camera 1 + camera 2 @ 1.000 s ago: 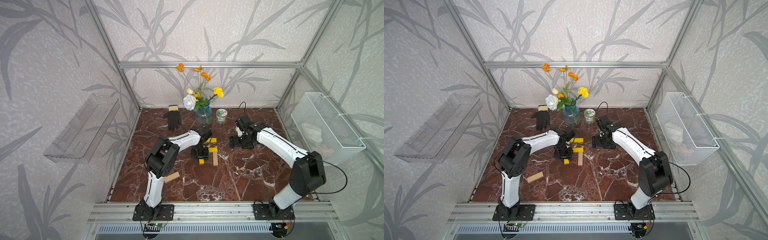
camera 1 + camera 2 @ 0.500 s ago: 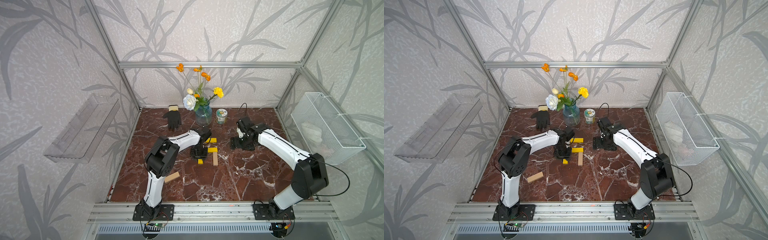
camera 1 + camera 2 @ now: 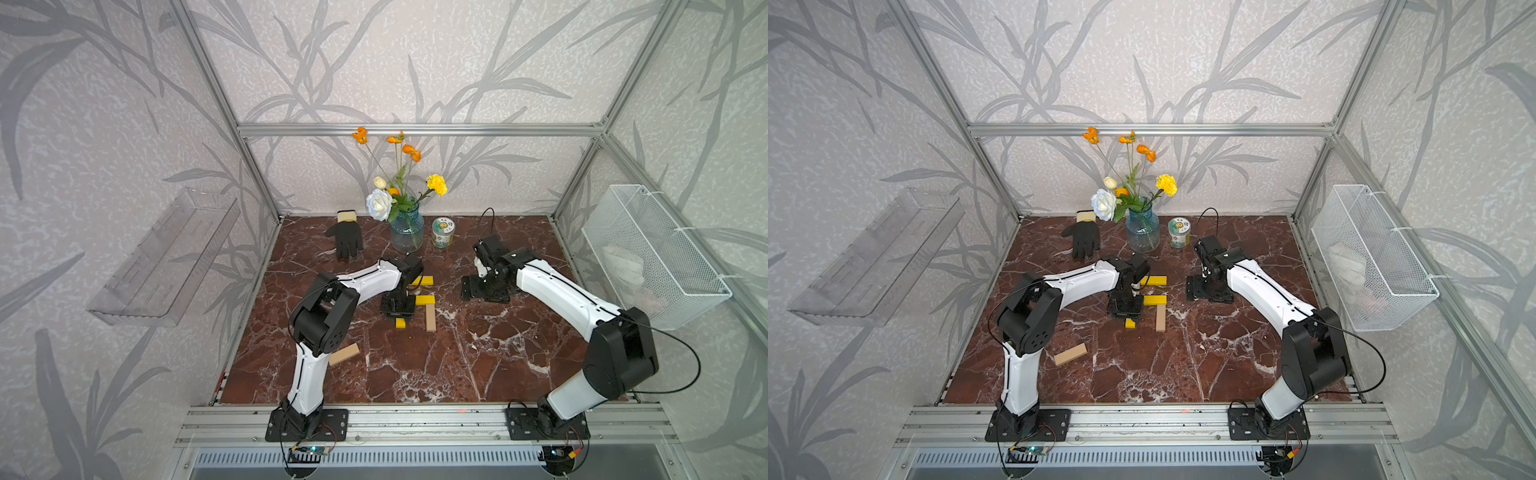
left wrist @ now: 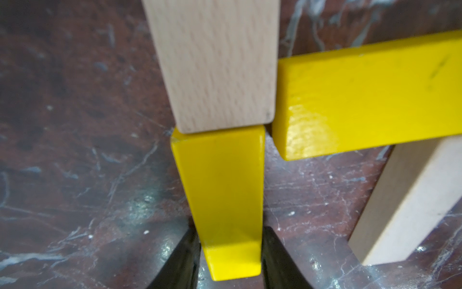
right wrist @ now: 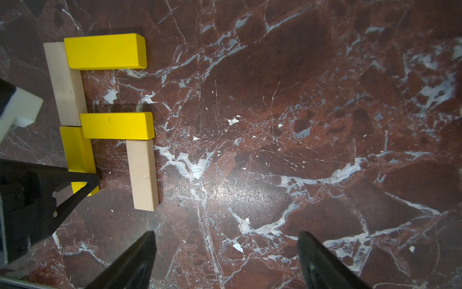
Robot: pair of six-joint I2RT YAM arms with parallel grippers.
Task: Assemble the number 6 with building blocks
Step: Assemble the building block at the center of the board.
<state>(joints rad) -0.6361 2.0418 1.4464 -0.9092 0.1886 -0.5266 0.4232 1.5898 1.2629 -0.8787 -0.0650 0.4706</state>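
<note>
Can't read any writing here tbh. The small jar with a round printed lid (image 3: pixel 442 232) has a label, but it's too tiny to make out. It stands well beyond both grippers by the back wall, beside a blue glass vase of flowers (image 3: pixel 406 235) and a black glove (image 3: pixel 347 241). A white wire basket (image 3: pixel 648 257) hangs out past the right arm and a clear plastic shelf (image 3: pixel 166 257) past the left.

The left gripper (image 4: pixel 231 237) is clamped on a bright yellow painted bar (image 4: pixel 222 180), with its fingers (image 4: pixel 180 262) on the two long sides near the closest end. That bar lies flat on the red marble tabletop (image 4: pixel 75 150), long axis pointing straight ahead of the fingers. Its far end butts a pale tan wooden bar (image 4: pixel 215 62) that carries on in the same line. A second yellow bar (image 4: pixel 370 100) lies crosswise just beside that joint, on the right gripper's side. Another tan bar (image 4: pixel 400 207) meets its far end and runs back parallel to the gripped one. A third yellow bar (image 5: pixel 105 51) lies crosswise at the far tip.

So the number 6 (image 3: pixel 1154 300) sits right at the left gripper, whose body hides part of it in both top views.

The right gripper (image 5: pixel 226 236) hangs with its jaws spread wide over bare marble, the digit off to its side. A loose tan bar (image 3: pixel 344 354) lies slanted back by the left arm's lower link.
</note>
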